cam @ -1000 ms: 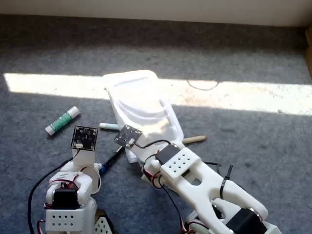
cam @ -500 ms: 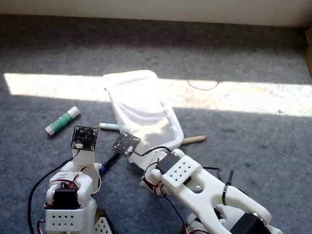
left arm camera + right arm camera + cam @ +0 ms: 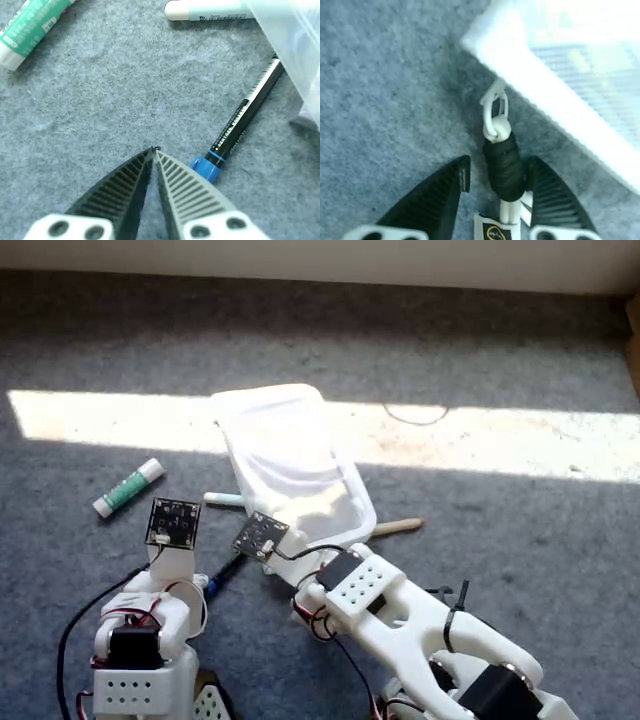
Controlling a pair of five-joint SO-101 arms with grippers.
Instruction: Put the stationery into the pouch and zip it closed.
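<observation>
The translucent white pouch lies flat on the grey carpet, and its near edge fills the far side of the right wrist view. My right gripper is open at that edge, and the black-wrapped zipper pull lies between its fingers. My left gripper is shut and empty, low over the carpet. Just beside it lies a black pen with a blue cap. A white marker pokes out from under the pouch. A green-and-white glue stick rests farther left.
A wooden stick pokes out from the pouch's right side. A bright sun stripe crosses the carpet, with a thin wire loop on it. Bare carpet stretches away to the far side and to the right.
My right arm has come down a little to the zipper pull at the pouch's near corner, and its gripper has partly closed. The left arm has kept still.
</observation>
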